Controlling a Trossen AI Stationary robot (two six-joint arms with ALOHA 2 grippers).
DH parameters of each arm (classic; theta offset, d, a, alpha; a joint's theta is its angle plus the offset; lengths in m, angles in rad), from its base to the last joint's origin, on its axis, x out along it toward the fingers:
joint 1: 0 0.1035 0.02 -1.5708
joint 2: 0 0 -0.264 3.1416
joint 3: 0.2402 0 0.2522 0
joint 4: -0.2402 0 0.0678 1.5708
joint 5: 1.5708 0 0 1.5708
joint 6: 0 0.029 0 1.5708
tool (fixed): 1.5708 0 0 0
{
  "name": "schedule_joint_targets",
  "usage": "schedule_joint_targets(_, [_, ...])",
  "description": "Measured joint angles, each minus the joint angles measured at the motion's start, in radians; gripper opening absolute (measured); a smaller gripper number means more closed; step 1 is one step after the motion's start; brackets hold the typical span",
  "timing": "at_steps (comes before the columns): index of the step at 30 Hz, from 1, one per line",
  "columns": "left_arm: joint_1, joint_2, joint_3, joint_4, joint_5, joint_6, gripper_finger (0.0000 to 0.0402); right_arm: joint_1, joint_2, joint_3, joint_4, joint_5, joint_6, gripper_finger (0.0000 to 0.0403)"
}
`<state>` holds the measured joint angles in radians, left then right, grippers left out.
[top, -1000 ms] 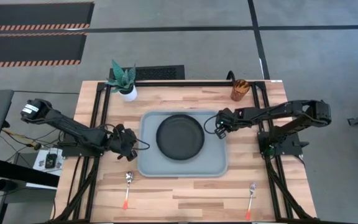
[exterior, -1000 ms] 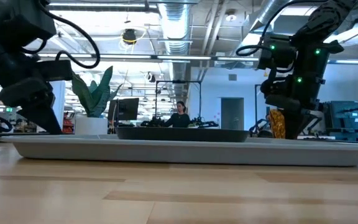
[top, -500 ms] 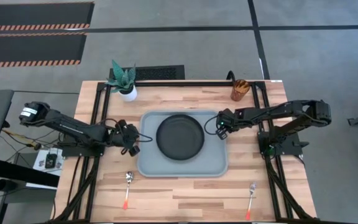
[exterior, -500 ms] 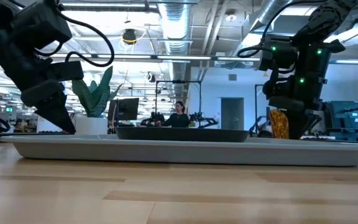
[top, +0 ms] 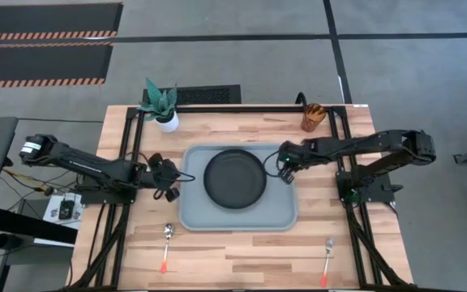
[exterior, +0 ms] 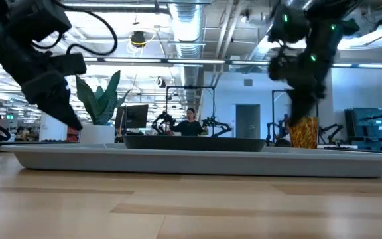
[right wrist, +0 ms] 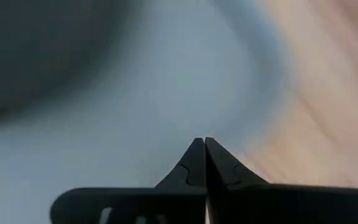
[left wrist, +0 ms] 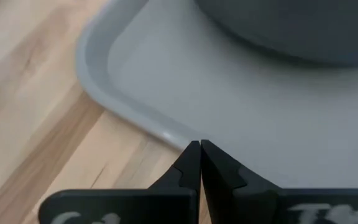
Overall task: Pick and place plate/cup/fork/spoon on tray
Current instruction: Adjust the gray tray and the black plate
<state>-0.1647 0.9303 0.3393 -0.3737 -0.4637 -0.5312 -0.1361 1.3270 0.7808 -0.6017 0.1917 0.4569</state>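
Looking down, we see the plate (top: 234, 178) lying on the tray (top: 193, 212), with our left gripper (top: 169, 173) clenched empty at its left rim and our right gripper (top: 285, 162) pressed shut, empty, over its right side. Our cup (top: 311, 117) stands at the table's far right, while spoon (top: 167, 244) and fork (top: 327, 259) lie near the front edge.

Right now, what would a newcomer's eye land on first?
The black plate sitting in the middle of the grey-blue tray, flanked by both arms: the left gripper at the tray's left edge, the right gripper over its right edge, both shut and empty.
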Motion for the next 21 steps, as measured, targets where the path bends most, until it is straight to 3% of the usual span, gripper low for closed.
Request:
schedule_joint_targets(2, [-0.005, -0.025, 0.000, -0.002, -0.008, 0.000, 0.0000, 0.028, 0.003, 0.001, 0.113, -0.063, -0.015, 0.0011])
schedule_joint_targets(5, [-0.021, -0.059, 0.000, -0.002, -0.016, 0.000, 0.0000, 0.064, 0.021, 0.002, 0.214, -0.074, 0.057, 0.0034])
schedule_joint_targets(11, [-0.059, -0.092, 0.000, 0.009, -0.032, -0.012, 0.0000, 0.082, 0.058, 0.000, 0.207, -0.074, 0.275, 0.0130])
schedule_joint_targets(16, [-0.078, -0.093, 0.000, 0.012, -0.065, -0.013, 0.0000, 0.099, 0.136, 0.000, 0.240, -0.091, 0.345, 0.0202])
schedule_joint_targets(21, [-0.086, -0.093, 0.000, 0.020, -0.065, -0.014, 0.0000, 0.092, 0.192, 0.000, 0.269, -0.092, 0.382, 0.0215])
